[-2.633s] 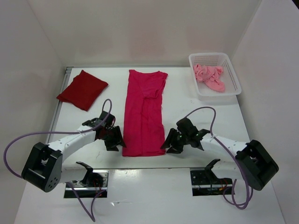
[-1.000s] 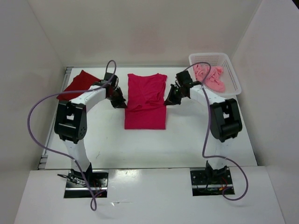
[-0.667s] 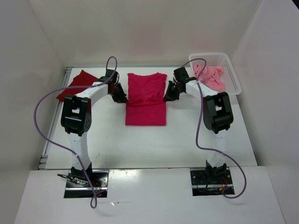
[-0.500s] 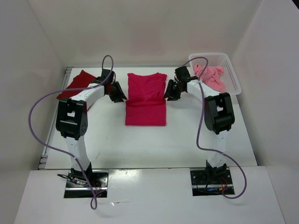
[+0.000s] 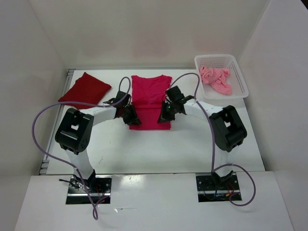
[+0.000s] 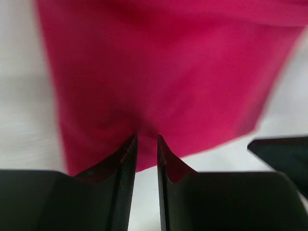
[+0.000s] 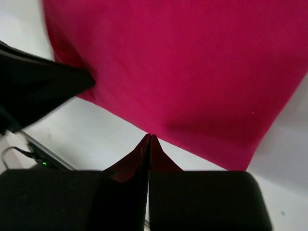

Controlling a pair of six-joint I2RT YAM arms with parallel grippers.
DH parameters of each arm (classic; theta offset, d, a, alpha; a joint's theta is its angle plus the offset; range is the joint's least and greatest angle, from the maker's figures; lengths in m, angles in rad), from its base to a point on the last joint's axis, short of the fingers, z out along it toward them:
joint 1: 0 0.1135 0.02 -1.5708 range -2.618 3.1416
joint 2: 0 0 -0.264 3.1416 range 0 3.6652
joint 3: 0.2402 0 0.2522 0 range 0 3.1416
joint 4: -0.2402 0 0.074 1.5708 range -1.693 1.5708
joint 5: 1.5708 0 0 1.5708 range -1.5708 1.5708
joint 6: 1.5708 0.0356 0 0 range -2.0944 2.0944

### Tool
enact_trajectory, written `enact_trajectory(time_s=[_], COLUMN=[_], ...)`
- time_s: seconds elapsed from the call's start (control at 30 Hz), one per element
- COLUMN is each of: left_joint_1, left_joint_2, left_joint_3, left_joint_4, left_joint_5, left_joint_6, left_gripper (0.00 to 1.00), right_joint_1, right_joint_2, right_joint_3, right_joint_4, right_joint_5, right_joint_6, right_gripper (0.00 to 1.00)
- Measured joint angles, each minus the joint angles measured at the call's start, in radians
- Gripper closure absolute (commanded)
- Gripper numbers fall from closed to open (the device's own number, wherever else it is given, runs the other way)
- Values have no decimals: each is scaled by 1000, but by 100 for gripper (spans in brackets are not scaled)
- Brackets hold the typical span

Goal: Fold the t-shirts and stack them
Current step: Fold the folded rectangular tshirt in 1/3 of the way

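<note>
The magenta-pink t-shirt (image 5: 150,96) lies folded in half at the table's middle, collar end far. My left gripper (image 5: 131,117) sits at its near left corner. In the left wrist view its jaws (image 6: 147,139) stand a narrow gap apart over the shirt's (image 6: 168,72) near edge, with bare table showing between them. My right gripper (image 5: 165,115) is at the near right corner. Its jaws (image 7: 149,137) are shut on nothing, just short of the shirt's (image 7: 192,62) edge. The dark red t-shirt (image 5: 85,91) lies folded at far left. The salmon t-shirt (image 5: 216,80) is crumpled in the basket.
The white mesh basket (image 5: 239,72) stands at the far right corner. White walls close in the table on the left, back and right. Both arms stretch inward from their bases, cables looping above them. The other gripper shows as a dark shape in each wrist view.
The magenta shirt, long before, is now folded in half. Both grippers have come from beside its near half to its near corners.
</note>
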Motion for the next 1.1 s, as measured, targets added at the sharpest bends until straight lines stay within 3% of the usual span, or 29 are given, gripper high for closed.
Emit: enact_trajectory(time_s=[0.2,0.37,0.6,0.7,0.83,1.1], left_joint_1=[20,19,19,19,18,-11], left_joint_2=[-2,-119,-368,-456,-457,-379], left_joint_3=[-105,-256,-401,-384,-340,-341], left_joint_4=[57,99,-60,-97,-72,-28], left_joint_5=[1,10,-11,-19,0,23], left_joint_6=[-23,-26,-24,-25,-32,-74], left_gripper=[72,72,67,67,67,67], right_joint_1=[28,35,102,107,108,132], right_joint_2=[35,-29,-156,-186,-154,130], right_joint_3=[-153,-274,-361,-283,-101,163], right_joint_4=[38,110,59,5,11,42], right_joint_5=[10,-11,-7,0,0,6], right_joint_6=[31,79,118,119,109,77], right_gripper=[100,100,99,98,98,99])
